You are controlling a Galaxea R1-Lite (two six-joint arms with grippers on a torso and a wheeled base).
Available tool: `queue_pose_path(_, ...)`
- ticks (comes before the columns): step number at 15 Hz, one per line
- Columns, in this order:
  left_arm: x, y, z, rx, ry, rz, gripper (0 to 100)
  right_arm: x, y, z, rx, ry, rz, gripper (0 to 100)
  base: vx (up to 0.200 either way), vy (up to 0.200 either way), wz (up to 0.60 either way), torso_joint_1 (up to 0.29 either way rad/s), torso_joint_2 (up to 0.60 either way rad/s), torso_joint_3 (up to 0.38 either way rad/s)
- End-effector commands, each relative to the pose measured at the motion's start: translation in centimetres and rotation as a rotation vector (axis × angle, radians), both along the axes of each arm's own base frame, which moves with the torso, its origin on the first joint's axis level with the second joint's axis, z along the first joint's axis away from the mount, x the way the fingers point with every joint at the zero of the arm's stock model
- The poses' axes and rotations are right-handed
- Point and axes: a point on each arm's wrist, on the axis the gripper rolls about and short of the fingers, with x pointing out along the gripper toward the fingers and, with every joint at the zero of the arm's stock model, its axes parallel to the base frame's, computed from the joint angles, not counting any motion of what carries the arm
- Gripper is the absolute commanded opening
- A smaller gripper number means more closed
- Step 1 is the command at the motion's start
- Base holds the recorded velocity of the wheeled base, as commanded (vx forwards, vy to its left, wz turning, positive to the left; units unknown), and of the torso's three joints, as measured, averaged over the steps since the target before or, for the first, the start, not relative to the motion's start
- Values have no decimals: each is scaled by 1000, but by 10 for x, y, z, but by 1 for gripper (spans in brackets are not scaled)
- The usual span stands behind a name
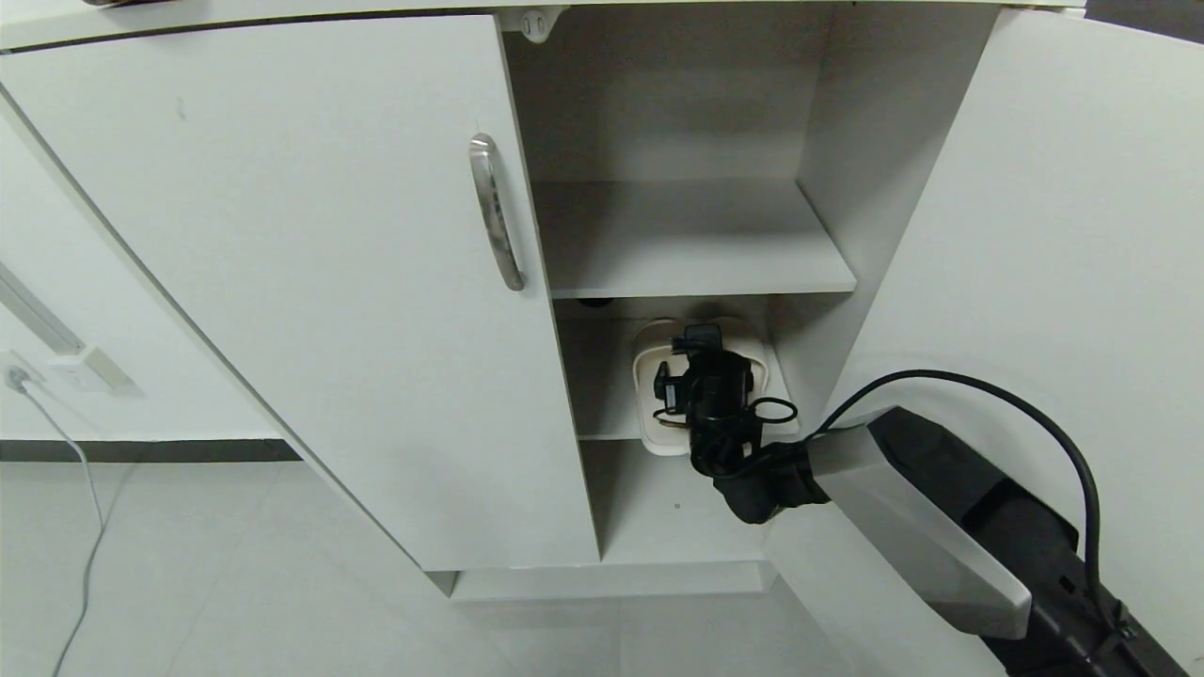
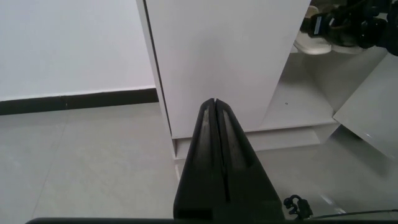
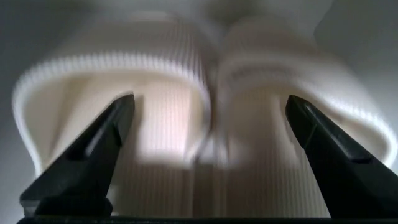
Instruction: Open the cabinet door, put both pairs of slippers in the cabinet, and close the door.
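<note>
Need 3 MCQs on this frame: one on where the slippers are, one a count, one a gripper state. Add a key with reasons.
1. Where does the pair of cream ribbed slippers lie in the white cabinet?
A. On the top shelf
B. On the second shelf down
C. On the floor tiles outside

2. How many cabinet doors stand open?
A. None
B. One
C. Two

3. How is the left gripper?
A. Shut, holding nothing
B. Wide open
C. Shut on a slipper

Key:
1 B: the slippers sit on the second shelf, with the right gripper open in front of them.
2 B: the right door is swung out, while the left door with the metal handle is closed.
3 A: its fingers meet with nothing between them, out over the floor.
</note>
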Motion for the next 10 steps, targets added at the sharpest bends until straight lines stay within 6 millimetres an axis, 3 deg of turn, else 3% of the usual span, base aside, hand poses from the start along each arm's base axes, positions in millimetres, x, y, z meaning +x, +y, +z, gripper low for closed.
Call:
queue_pose_path(1, 0, 0, 0, 0, 1, 0, 0, -21, -1, 18, 3, -5, 22, 100, 0, 0, 0, 0, 0, 0)
queue_pose_path(7, 0, 0, 0, 0, 3, 0, 0, -101, -19, 44, -8, 14, 88, 100, 0, 0, 0, 0, 0, 0)
queue_pose_path(10, 0, 0, 0, 0, 1, 0, 0, -143, -34, 46, -15, 29, 128, 100, 0, 0, 0, 0, 0, 0)
